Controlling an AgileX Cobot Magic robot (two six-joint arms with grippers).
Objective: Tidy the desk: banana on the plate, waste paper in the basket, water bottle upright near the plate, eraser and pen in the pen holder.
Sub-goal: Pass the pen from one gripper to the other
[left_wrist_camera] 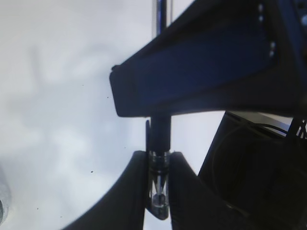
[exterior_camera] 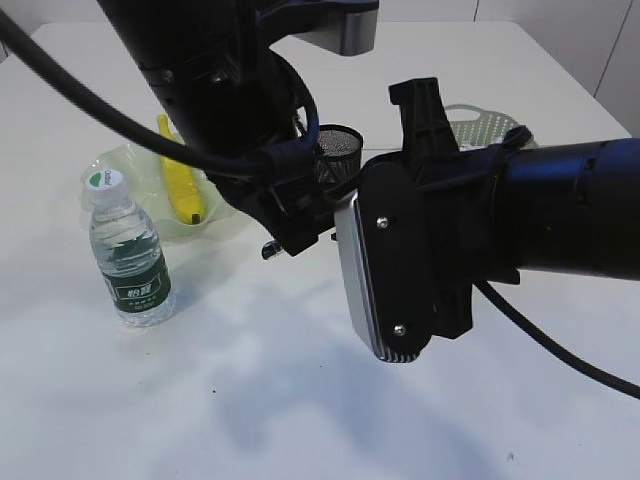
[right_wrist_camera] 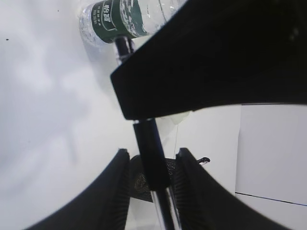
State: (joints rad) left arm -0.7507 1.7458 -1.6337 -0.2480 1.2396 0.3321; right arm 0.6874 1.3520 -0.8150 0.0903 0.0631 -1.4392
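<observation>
We find the pen (left_wrist_camera: 159, 143) pinched in the left hand (left_wrist_camera: 158, 191), its long axis running straight into the right hand (right_wrist_camera: 152, 184), whose fingers (right_wrist_camera: 117, 187) flank it without clearly clamping. The pen holder (exterior_camera: 338, 150) stands just behind both hands, nearer the left arm, so we judge the handover precedes the drop.

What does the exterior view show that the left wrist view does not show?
Only the exterior view shows the banana on the plate, the upright water bottle, the mesh pen holder and the basket. Only the left wrist view shows the left hand shut on the pen. Both show the white table.
</observation>
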